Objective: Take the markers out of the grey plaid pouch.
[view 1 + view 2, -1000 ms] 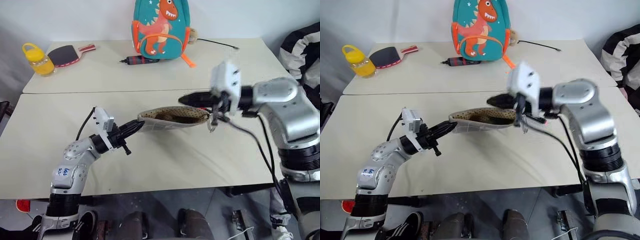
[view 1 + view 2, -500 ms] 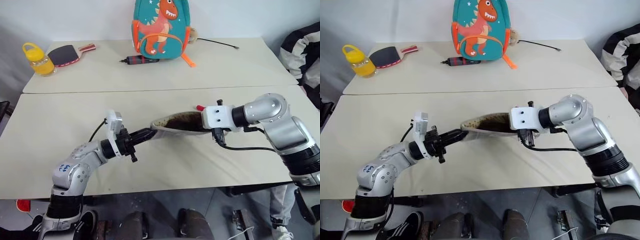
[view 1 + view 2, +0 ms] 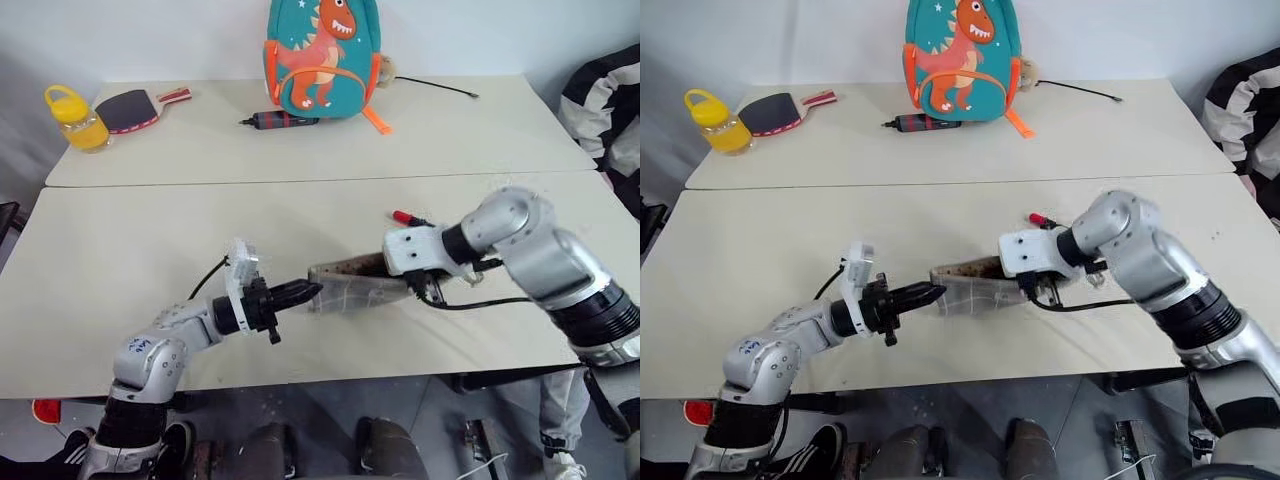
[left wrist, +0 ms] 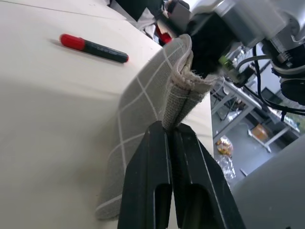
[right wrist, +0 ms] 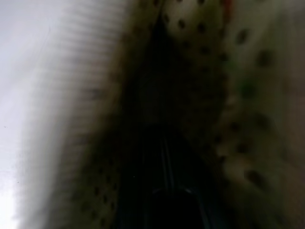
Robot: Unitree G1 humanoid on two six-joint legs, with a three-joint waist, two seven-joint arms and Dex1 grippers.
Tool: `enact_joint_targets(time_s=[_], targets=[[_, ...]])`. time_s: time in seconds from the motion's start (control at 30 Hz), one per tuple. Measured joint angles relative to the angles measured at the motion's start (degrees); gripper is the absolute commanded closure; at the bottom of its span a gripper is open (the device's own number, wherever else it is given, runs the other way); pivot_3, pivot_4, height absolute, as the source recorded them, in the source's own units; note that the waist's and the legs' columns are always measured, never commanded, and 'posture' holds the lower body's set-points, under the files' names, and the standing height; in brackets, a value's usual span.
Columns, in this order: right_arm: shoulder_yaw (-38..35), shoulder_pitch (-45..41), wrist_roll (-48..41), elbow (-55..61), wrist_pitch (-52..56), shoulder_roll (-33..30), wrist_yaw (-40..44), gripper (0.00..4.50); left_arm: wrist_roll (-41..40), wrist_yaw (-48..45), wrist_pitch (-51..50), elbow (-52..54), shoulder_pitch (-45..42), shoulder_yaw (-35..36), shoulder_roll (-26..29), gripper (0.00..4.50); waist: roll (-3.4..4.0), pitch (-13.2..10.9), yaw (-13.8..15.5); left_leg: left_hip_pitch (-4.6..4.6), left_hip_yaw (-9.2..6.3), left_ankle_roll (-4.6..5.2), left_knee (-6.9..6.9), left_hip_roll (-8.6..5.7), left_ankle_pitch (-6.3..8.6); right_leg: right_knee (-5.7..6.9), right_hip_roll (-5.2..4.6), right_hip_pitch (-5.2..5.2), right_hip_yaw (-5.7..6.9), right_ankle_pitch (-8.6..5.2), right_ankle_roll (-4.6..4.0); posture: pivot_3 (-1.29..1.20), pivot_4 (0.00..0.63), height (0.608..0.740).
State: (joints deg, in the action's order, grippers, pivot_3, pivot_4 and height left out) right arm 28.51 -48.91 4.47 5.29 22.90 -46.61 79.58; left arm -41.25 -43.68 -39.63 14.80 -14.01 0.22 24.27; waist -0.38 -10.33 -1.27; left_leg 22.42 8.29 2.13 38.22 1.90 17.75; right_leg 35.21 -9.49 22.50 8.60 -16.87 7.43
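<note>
The grey plaid pouch (image 3: 352, 292) hangs low over the near table, held by my left gripper alone. My left gripper (image 3: 312, 291) is shut on its left end; in the left wrist view the black fingers (image 4: 157, 157) pinch the frayed seam of the pouch (image 4: 138, 100). My right gripper (image 3: 400, 279) is shut and reaches down inside the pouch, and its wrist view looks into the beige dotted lining (image 5: 238, 71). One marker (image 3: 405, 217) with a red cap lies on the table just beyond the pouch, also seen as the marker (image 4: 93, 45) in the left wrist view. What lies inside the pouch is hidden.
On the far table stand a teal dinosaur backpack (image 3: 322, 55), a dark red-black tool (image 3: 280, 120), a yellow bottle (image 3: 75, 118), a paddle (image 3: 130, 108) and a thin cable (image 3: 435, 88). A person in striped clothing (image 3: 610, 100) is at the right edge.
Both grippers have come down and drawn nearer with the pouch, which has tipped and sunk toward the table. A red-capped marker now lies on the table behind it.
</note>
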Motion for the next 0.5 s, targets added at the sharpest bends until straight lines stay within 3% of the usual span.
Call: enact_joint_targets(time_s=[0.13, 0.23, 0.3, 0.5], targets=[[-0.01, 0.32, 1.26, -1.74, -1.59, 1.08, -1.76, 4.47, 1.14, -0.01, 1.67, -0.01, 0.11, -0.31, -0.69, 4.5, 0.0, 0.0, -0.2, -0.01, 0.01, 0.0, 0.02, 0.01, -0.02, -0.01, 0.0, -0.02, -0.02, 0.0, 0.0, 0.0, 0.15, 0.74], [-0.3, 0.56, 1.01, -1.78, -1.05, 2.05, -2.08, 3.91, 1.48, -0.04, 2.23, -0.04, 0.2, -0.31, -0.73, 4.5, 0.0, 0.0, -0.2, -0.01, 0.01, 0.0, 0.01, 0.01, -0.02, 0.0, 0.0, -0.02, -0.02, 0.0, 0.0, 0.0, 0.15, 0.74], [-0.42, 0.74, 0.89, -1.75, -0.61, 2.4, -2.3, 3.29, 1.52, -0.13, 2.29, -0.1, 0.2, -0.25, -0.72, 4.5, 0.0, 0.0, -0.2, -0.02, 0.0, 0.0, 0.01, 0.01, -0.02, 0.02, 0.0, -0.02, -0.02, 0.0, 0.0, 0.0, 0.15, 0.74], [-0.56, 1.61, 1.27, -1.76, -2.52, 2.46, -2.65, 3.29, 1.5, -0.61, 2.86, -1.78, 0.19, -0.11, -0.73, 4.5, 0.0, 0.0, -0.22, -0.03, 0.0, 0.0, 0.0, 0.02, -0.02, 0.03, 0.0, -0.02, -0.01, 0.0, 0.0, 0.0, 0.15, 0.74]])
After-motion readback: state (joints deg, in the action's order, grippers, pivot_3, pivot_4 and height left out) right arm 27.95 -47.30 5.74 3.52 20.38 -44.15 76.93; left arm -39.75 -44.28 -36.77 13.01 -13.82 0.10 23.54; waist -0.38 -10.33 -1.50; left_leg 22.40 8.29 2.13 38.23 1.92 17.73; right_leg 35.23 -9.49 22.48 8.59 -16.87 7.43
